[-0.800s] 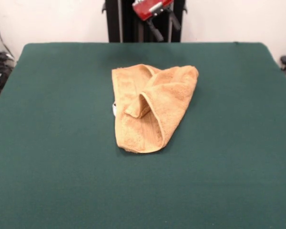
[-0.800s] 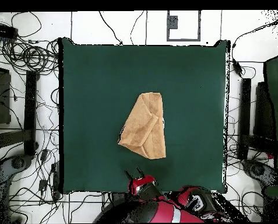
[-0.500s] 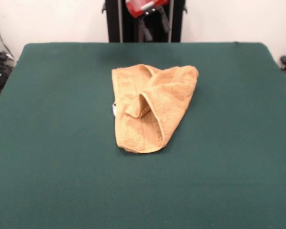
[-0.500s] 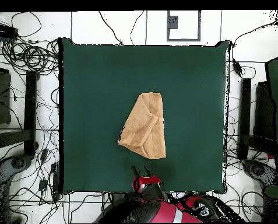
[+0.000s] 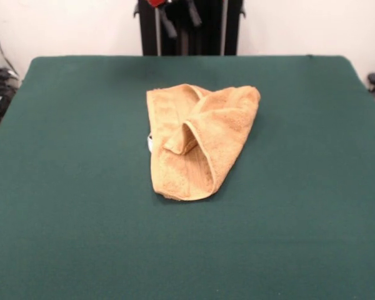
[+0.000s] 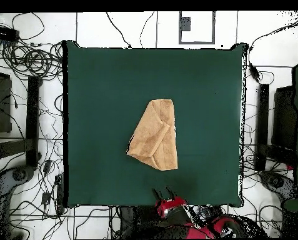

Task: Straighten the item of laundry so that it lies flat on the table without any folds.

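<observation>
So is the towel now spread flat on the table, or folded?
Folded. The towel lies doubled over itself on the green table, with a raised flap near its middle.

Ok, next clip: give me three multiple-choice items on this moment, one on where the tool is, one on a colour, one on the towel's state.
1. Where is the tool?
A. Pressed on the towel
B. At the table's edge by the robot's base, off the towel
C. At the table's middle, above the towel

2. What colour is the table top?
A. Dark green
B. Grey
C. Red

3. How does the towel lie?
A. Spread flat, no folds
B. Rolled into a tube
C. Folded over itself, layers overlapping

Answers:
1 B: the overhead view shows the tool at the table's edge, well clear of the cloth.
2 A: both views show dark green felt.
3 C: the front view shows a flap doubled across the towel with a raised ridge.
</observation>
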`<move>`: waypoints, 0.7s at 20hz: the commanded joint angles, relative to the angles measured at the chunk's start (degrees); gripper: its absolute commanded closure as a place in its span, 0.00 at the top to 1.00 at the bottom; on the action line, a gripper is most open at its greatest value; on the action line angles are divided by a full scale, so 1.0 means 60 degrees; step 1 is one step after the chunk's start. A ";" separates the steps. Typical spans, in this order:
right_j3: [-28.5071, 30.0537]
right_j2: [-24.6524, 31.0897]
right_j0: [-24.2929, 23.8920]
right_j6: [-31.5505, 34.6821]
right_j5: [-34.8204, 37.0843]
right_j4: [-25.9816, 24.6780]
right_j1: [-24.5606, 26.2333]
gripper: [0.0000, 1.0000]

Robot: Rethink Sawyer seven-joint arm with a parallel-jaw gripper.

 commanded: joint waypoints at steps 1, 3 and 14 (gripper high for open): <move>-0.2232 0.0376 -0.0513 0.1117 0.0443 -0.1771 0.0076 1.00; -0.2217 0.0678 -0.1269 -0.0470 0.0413 -0.0740 0.0263 1.00; -0.2436 0.1335 -0.2881 -0.3701 -0.1503 0.1538 0.0658 1.00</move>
